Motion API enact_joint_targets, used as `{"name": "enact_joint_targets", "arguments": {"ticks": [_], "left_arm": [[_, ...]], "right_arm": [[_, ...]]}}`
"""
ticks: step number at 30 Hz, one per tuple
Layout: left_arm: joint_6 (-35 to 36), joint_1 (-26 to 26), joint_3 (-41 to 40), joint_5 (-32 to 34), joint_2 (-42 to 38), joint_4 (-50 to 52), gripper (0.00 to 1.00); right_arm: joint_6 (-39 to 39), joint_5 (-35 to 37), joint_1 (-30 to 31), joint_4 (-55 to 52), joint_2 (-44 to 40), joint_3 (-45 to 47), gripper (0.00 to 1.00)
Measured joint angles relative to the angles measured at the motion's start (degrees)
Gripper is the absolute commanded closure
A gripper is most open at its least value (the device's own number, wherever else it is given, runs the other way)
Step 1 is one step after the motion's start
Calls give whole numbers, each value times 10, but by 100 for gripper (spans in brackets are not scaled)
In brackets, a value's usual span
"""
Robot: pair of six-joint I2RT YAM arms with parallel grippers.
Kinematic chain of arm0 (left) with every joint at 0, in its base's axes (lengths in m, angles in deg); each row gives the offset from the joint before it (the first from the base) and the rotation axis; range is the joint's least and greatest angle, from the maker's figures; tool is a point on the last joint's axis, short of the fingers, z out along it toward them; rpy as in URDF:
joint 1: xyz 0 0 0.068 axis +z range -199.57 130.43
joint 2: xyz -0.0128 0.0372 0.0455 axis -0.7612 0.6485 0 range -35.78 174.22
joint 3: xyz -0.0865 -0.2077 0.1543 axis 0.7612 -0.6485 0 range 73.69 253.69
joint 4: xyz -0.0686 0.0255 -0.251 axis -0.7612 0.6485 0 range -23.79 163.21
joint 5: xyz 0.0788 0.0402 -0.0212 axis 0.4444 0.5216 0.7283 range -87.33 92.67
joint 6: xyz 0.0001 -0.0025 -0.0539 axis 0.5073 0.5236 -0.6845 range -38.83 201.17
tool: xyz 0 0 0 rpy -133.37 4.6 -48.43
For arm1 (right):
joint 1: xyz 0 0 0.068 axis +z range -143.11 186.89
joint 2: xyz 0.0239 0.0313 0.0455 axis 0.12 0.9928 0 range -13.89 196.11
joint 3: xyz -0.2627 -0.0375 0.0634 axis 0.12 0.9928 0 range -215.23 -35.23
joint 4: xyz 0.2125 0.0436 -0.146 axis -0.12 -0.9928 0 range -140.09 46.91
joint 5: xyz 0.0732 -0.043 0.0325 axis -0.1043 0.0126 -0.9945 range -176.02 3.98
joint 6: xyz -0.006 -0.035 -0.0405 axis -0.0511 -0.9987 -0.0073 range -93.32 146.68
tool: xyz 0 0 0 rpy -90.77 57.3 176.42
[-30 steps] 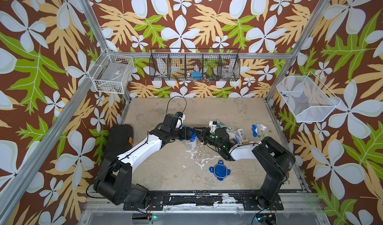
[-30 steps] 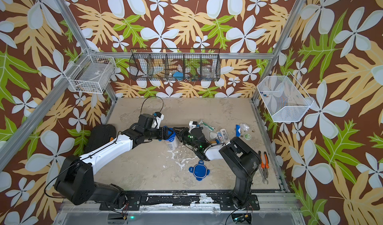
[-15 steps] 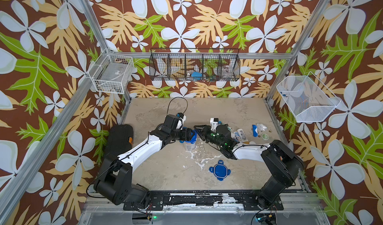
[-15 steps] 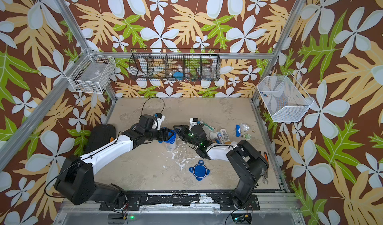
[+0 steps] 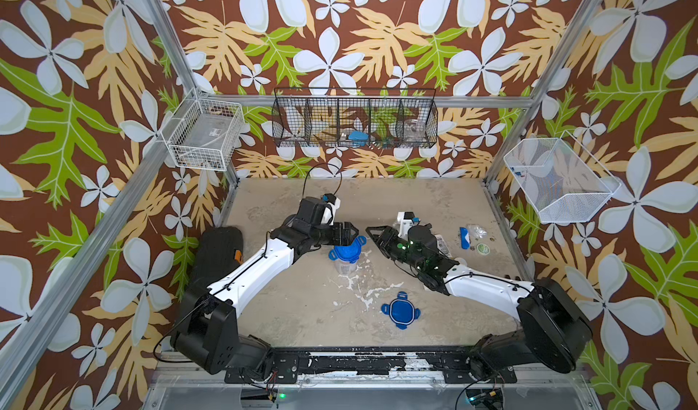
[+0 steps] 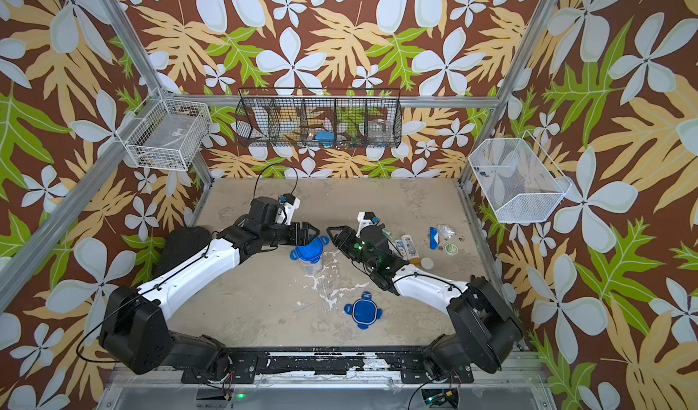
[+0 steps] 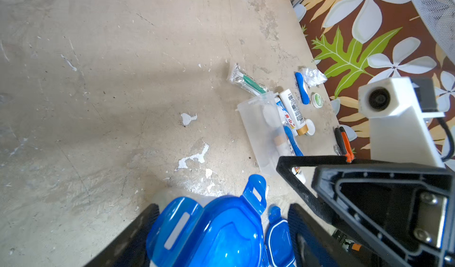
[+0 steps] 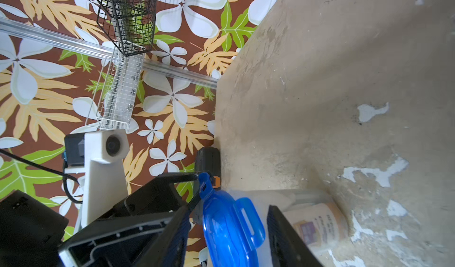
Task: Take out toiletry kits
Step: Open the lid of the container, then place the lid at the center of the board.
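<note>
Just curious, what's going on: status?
Left claw, right claw open beside capped jar. One kit out on table; second kit inside jar. Blue lid in the way.

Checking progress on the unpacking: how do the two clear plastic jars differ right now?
The clear plastic jar at mid-table stands upright; the clear plastic jar beside the toiletries lies on its side. The first carries a blue four-tabbed lid; the second is open. Both are transparent.
</note>
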Motion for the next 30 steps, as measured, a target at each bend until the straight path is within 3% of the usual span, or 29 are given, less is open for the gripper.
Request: {"name": "enact_joint_targets", "arguments": {"ticks": [6, 17, 22, 25, 30], "left_arm": [[-16, 0, -4, -21, -19, -6, 17], [-36, -14, -36, -67, -68, -54, 17], [-46, -21, -55, -75, -89, -51, 17], [-54, -19, -49, -47, -104, -41, 17], [-93, 33, -37, 2, -122, -23, 20]], "right_arm": [[-40, 28, 0, -82, -59, 15, 48], [-46, 40, 23, -162, -78, 68, 56], [-64, 64, 23, -206, -137, 89, 55], [-89, 74, 24, -236, -167, 101, 53], [-202, 60, 65, -253, -179, 86, 41]]}}
